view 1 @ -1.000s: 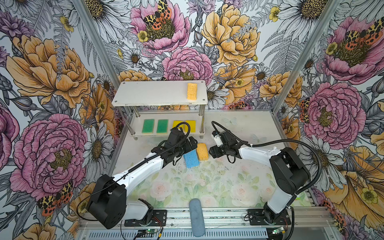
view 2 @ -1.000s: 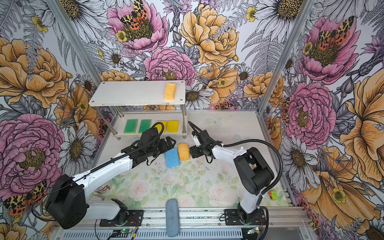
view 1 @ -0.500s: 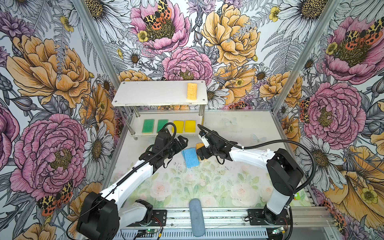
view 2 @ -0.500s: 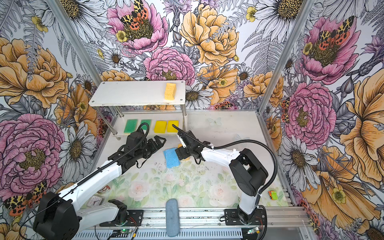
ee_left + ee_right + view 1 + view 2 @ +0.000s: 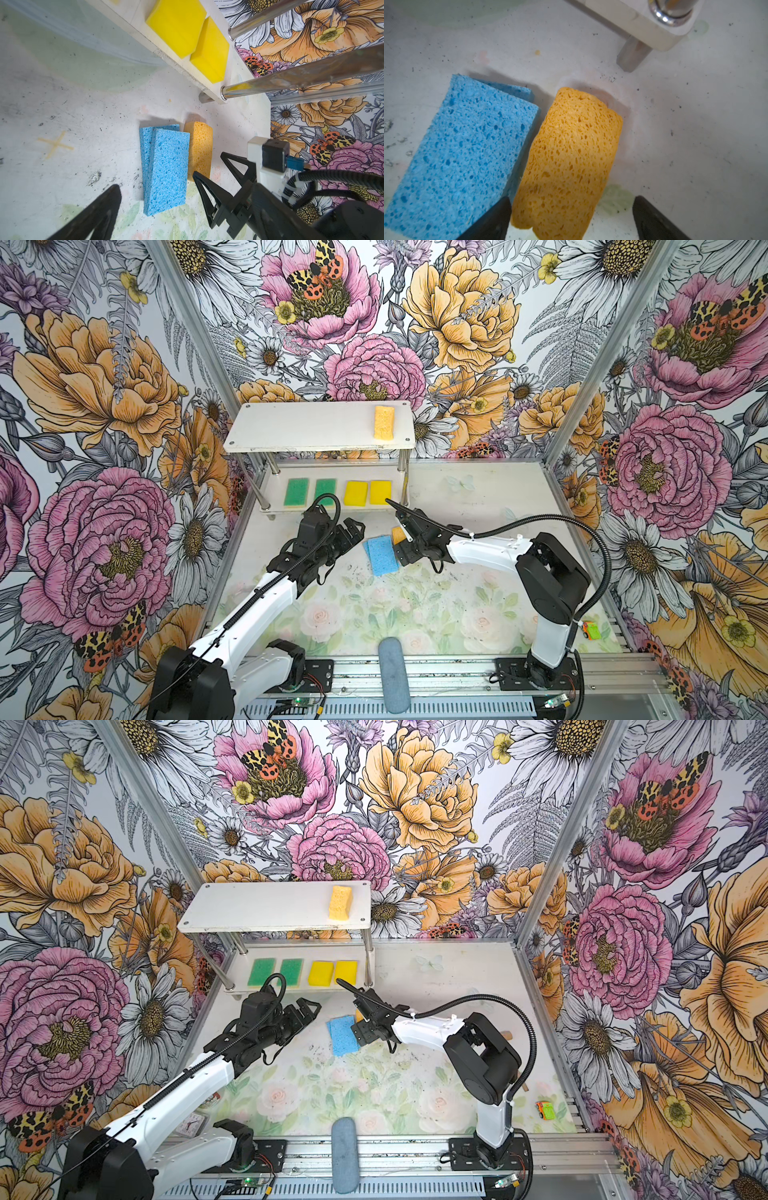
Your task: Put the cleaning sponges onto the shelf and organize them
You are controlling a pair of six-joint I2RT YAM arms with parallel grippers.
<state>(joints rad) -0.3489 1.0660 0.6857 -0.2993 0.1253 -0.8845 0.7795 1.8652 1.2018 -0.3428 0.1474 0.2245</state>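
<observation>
Three short of a full shelf [image 5: 316, 431] at twelve o'clock: straddling the loose orange sponge [image 5: 571, 155], at two o'clock of the blue sponges [image 5: 166, 166], with right gripper [image 5: 571, 198] jaws apart (likely bound upstairs beside its orange twin [image 5: 384, 429]), left gripper [image 5: 351, 531] gaping empty at their ten o'clock, giving room.

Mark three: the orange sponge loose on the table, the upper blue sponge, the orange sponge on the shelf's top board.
Loose orange sponge [image 5: 569, 160]: right wrist view, middle of its top face.
Upper blue sponge [image 5: 166, 170]: left wrist view, centre of its top face.
Shelved orange sponge [image 5: 384, 423]: a top view, its top face.
</observation>
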